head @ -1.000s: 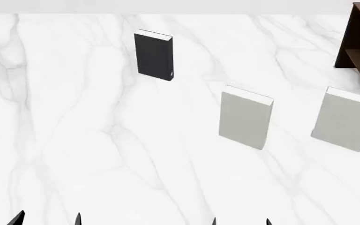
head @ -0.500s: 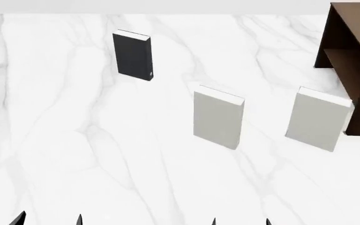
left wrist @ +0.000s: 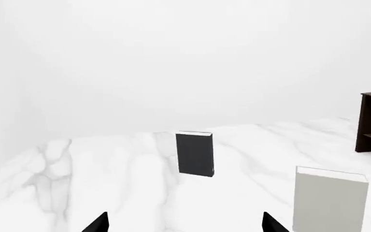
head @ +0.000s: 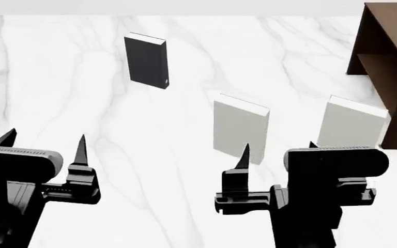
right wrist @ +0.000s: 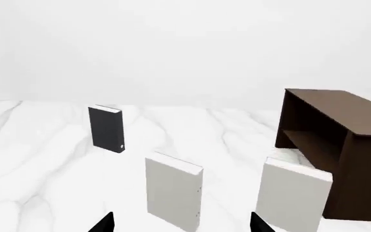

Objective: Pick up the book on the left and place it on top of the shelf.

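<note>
We observe the white marble surface (head: 60,103) carrying everything. The shelf (head: 388,62) stands at its far right. Two grey books (head: 240,129) stand upright between us and the shelf. The book (head: 145,61), dark and upright, stands far left, well apart from both pincers. The left pincer (head: 43,147) and right pincer (head: 278,151) hover with tips apart, empty. Risk: an off-centre approach may topple the book; the carry may strike the grey books.

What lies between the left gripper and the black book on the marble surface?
Nothing: in the head view only bare marble surface separates the left gripper from the black book. The left wrist view shows the same.
</note>
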You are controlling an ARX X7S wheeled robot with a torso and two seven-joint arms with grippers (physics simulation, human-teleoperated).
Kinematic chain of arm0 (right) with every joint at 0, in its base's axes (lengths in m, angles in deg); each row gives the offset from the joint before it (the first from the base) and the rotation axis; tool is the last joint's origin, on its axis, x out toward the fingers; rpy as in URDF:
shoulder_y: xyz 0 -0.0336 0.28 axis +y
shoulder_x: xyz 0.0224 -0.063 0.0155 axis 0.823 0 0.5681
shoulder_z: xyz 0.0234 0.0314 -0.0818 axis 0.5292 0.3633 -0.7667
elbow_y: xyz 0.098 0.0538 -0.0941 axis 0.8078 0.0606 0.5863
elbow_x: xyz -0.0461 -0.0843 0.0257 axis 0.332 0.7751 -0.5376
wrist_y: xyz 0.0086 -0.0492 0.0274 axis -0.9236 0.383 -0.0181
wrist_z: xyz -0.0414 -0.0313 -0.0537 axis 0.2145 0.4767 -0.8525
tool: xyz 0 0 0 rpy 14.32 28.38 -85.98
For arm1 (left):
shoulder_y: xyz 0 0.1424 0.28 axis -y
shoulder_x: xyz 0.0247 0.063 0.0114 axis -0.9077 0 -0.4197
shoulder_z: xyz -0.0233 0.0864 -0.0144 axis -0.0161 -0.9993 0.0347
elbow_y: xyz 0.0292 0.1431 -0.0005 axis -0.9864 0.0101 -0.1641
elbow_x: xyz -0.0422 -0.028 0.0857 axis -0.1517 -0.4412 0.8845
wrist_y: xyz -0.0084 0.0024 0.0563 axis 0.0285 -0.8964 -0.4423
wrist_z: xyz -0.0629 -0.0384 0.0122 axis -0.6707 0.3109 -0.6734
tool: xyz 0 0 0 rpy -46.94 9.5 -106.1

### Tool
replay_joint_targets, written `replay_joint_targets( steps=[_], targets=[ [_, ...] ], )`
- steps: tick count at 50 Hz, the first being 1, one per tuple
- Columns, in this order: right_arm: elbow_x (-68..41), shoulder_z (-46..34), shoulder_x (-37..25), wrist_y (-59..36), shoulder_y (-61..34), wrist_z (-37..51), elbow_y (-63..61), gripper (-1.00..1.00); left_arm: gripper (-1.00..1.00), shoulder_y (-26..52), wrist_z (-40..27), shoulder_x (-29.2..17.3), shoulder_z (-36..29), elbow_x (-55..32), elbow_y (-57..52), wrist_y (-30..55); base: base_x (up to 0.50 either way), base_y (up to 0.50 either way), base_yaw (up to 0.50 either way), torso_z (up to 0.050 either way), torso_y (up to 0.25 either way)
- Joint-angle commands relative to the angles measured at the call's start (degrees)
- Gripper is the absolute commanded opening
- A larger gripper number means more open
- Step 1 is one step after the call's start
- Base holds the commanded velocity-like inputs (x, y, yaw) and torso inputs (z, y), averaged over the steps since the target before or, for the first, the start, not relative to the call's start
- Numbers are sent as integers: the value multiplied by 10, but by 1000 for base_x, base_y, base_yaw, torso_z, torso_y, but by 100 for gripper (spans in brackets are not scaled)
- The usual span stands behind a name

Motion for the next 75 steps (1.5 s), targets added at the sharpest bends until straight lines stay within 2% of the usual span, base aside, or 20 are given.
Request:
replay_joint_targets(
  steps=[1,8,22,75],
  targets=[
    [-62,44,-26,-248,-185,-1,-67,100,100,173,-2,-1,10,-18,-62,192,0,0,0,0,0],
    [-75,59,-30,-242,-190,-16,-60,100,100,182,-3,0,22,-24,-29,169,66,0,0,0,0],
    [-79,62,-26,-250,-197,-12,-40,100,100,185,-11,-6,18,-24,-3,145,495,0,0,0,0],
    [-96,46,-35,-249,-196,-9,-15,100,100,190,-31,-20,5,-44,3,143,500,0,0,0,1]
  ],
)
